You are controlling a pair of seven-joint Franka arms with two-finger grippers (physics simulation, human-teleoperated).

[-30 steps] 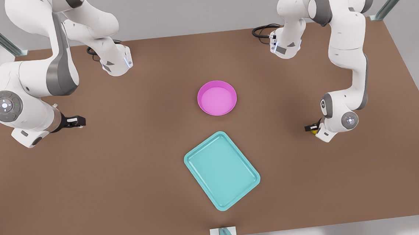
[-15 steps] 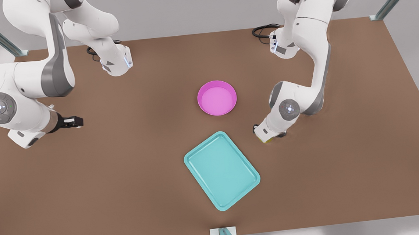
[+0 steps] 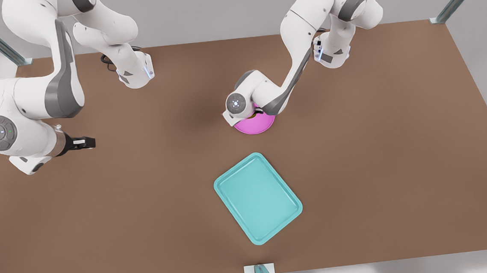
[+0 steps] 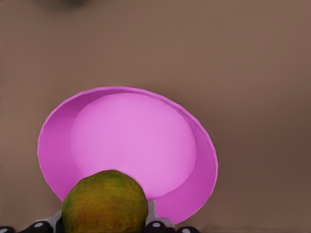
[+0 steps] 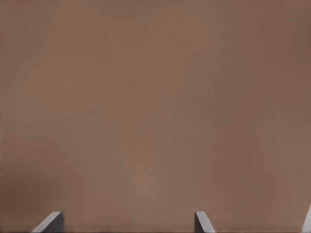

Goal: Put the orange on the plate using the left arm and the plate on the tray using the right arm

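The orange (image 4: pixel 104 204), yellow-green and bumpy, is gripped by my left gripper (image 4: pixel 104 227), which is shut on it. It hangs just above the near rim of the pink plate (image 4: pixel 136 141). In the front view this arm reaches in from the right, and its wrist covers most of the plate (image 3: pixel 256 127) at the table's middle. The teal tray (image 3: pixel 257 197) lies nearer the front edge, with nothing on it. My right gripper (image 3: pixel 89 142) waits open at the front view's left, its fingertips (image 5: pixel 51 222) spread over bare table.
Both arm bases (image 3: pixel 136 73) (image 3: pixel 332 53) stand at the back of the brown table, with black cables beside them. Metal posts mark the back corners. A small bracket (image 3: pixel 259 270) sits at the front edge.
My left arm has swung from the front view's right side across to the plate, carrying the orange. The right arm has drifted slightly to the left.
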